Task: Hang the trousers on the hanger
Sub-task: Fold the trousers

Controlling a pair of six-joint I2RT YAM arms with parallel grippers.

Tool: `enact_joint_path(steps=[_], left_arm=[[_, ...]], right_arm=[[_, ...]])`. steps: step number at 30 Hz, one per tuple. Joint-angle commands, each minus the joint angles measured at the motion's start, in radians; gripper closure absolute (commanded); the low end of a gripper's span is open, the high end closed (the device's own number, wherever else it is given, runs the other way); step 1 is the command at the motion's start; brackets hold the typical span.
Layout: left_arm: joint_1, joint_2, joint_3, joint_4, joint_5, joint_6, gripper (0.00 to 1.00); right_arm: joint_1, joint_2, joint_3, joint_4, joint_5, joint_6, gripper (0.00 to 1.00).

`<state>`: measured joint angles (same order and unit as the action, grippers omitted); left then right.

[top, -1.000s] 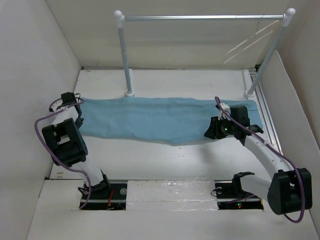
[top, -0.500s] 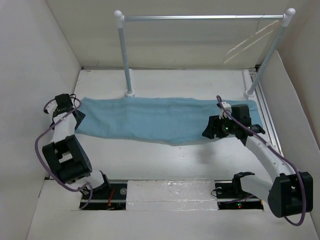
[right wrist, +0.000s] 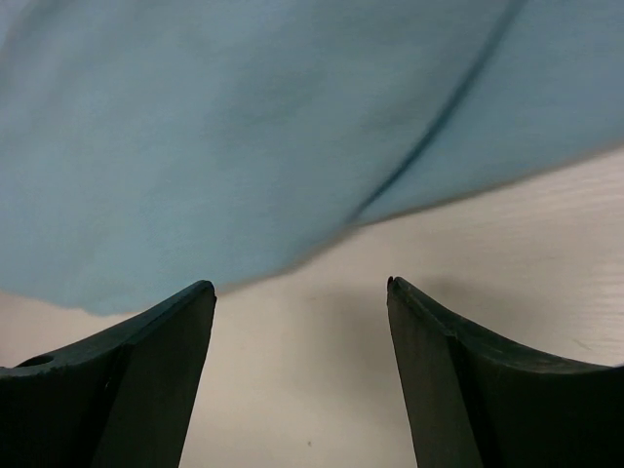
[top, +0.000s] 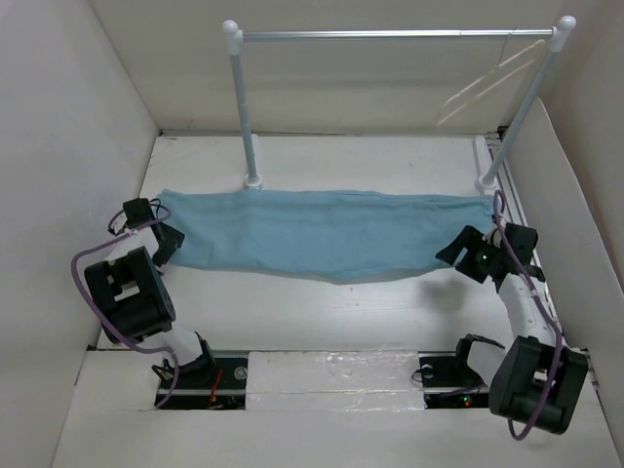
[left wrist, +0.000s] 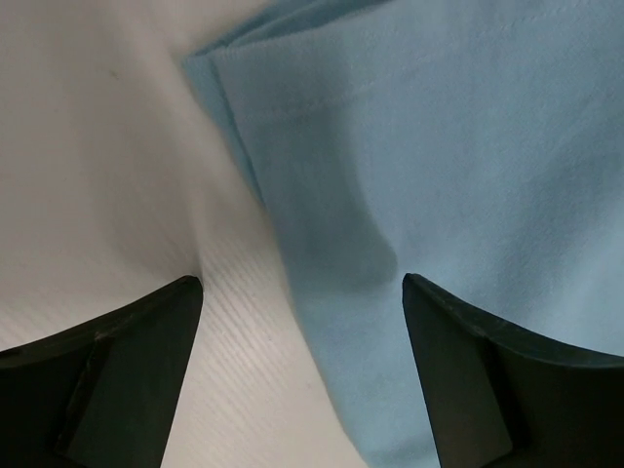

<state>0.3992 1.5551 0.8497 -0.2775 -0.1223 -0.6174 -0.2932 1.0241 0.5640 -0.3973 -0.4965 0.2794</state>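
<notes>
In the top view the left claw (top: 166,242) sits at the 9 o'clock end of the light blue soft fabric trousers (top: 322,234), which lie flat as a long band across the white surface (top: 322,312). Only the left wrist view shows that this claw (left wrist: 297,283) is spread wide and holds nothing, with the trousers' (left wrist: 439,146) folded edge running between its tips. At the 4 o'clock end is the right claw (top: 458,252). Its wrist view shows it (right wrist: 300,285) open a little less wide and holding nothing, over bare surface, with the trousers' (right wrist: 195,127) edge just past its tips. The thin cream-white plastic hanger (top: 485,83) appears only from above, hanging at 1 o'clock from the silver-barred rail (top: 390,34).
</notes>
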Motion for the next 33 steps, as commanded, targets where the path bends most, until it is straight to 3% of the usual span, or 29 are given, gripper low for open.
enact_joint_path(steps=[1,3,7,11,14,15,24,25,26,29,33], left_arm=[[0.001,0.063,-0.001,0.049,0.038,-0.031,0.20],[0.001,0.075,-0.003,0.066,0.032,-0.030,0.27],[0.001,0.100,0.011,0.089,0.019,-0.044,0.38],[0.001,0.138,0.046,0.107,0.032,-0.056,0.55],[0.001,0.166,0.089,0.101,0.053,-0.051,0.82],[0.001,0.177,0.112,0.098,0.056,-0.048,0.98],[0.001,0.192,0.209,0.050,0.012,0.001,1.00],[0.001,0.191,0.213,0.052,0.013,0.004,1.00],[0.001,0.192,0.218,0.049,0.013,0.007,1.00],[0.001,0.180,0.236,0.029,-0.020,0.015,1.00],[0.013,0.134,0.250,-0.017,-0.141,0.007,1.00]], right_arm=[[-0.092,0.025,-0.041,0.135,0.010,0.060,0.23],[-0.122,0.079,-0.050,0.231,-0.046,0.072,0.23],[-0.113,0.235,-0.009,0.258,0.050,0.087,0.24],[-0.207,0.300,-0.065,0.340,0.087,0.150,0.28],[-0.254,0.324,-0.088,0.387,0.108,0.182,0.31],[-0.254,0.359,-0.069,0.415,0.127,0.191,0.31],[-0.316,0.441,-0.041,0.445,0.147,0.254,0.36],[-0.316,0.461,-0.021,0.448,0.141,0.259,0.45],[-0.307,0.496,-0.009,0.431,0.141,0.262,0.70],[-0.320,0.533,0.002,0.446,0.109,0.268,1.00],[-0.362,0.429,0.005,0.346,0.114,0.175,1.00]])
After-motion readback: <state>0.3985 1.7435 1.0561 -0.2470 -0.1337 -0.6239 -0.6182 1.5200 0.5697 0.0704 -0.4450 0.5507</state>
